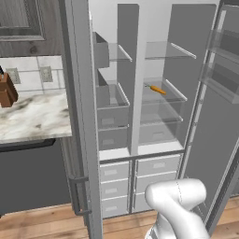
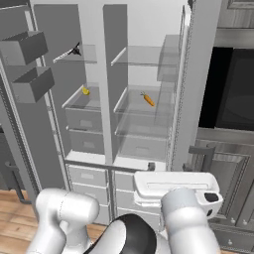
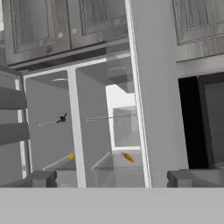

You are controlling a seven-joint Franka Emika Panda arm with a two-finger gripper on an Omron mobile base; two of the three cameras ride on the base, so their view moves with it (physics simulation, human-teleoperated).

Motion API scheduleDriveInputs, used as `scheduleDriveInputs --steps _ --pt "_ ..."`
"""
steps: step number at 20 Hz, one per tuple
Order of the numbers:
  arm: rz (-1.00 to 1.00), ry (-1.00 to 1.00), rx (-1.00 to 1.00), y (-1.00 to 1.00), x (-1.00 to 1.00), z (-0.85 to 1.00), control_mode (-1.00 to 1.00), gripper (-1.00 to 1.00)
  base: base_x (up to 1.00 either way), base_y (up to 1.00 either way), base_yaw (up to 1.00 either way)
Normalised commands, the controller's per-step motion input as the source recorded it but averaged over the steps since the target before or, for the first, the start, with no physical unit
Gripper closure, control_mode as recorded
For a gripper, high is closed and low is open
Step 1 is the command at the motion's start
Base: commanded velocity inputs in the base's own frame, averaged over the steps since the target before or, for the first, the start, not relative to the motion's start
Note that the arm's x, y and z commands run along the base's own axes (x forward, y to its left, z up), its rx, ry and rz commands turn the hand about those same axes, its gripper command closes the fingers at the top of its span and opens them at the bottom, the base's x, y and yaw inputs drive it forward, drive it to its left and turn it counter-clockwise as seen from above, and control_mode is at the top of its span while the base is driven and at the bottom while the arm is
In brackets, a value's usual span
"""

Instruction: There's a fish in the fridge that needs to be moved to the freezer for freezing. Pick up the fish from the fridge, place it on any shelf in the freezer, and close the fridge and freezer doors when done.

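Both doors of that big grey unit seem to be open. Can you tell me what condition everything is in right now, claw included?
Left door: open.
Right door: open.
Fish: lying on the upper glass shelf, left compartment.
Carrot: lying on a middle shelf, right compartment.
Small yellow item: resting on the left compartment's middle shelf.
Claw: open, empty, back from the shelves.

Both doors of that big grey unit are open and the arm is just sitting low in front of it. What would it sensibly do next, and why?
Probably raise the open gripper toward the fish, the small dark thing lying on the upper glass shelf of the left compartment. The gripper holds nothing and is well short of that shelf. The orange carrot on the right is not the target.
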Motion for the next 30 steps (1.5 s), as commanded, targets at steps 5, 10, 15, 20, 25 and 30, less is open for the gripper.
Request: scheduleDriveInputs --steps 5,10,15,20,25,30 --pt "0.06 0.00 -0.01 -0.57 0.31 -0.54 -1.00 -1.00 0.00 0.00 0.00" --pt "0.16 -0.04 0.00 -0.76 0.04 -0.24 -1.00 -1.00 0.00 0.00 0.00" --pt "0.13 -0.03 0.00 -0.43 0.36 -0.34 -1.00 -1.00 0.00 0.00 0.00" --pt "0.13 -0.08 0.00 -0.12 0.48 -0.51 -1.00 -1.00 0.00 0.00 0.00" --pt "0.11 -0.01 0.00 -0.24 0.48 -0.49 -1.00 -1.00 0.00 0.00 0.00" --pt "0.07 0.00 0.00 -0.42 0.50 -0.37 -1.00 -1.00 0.00 0.00 0.00"
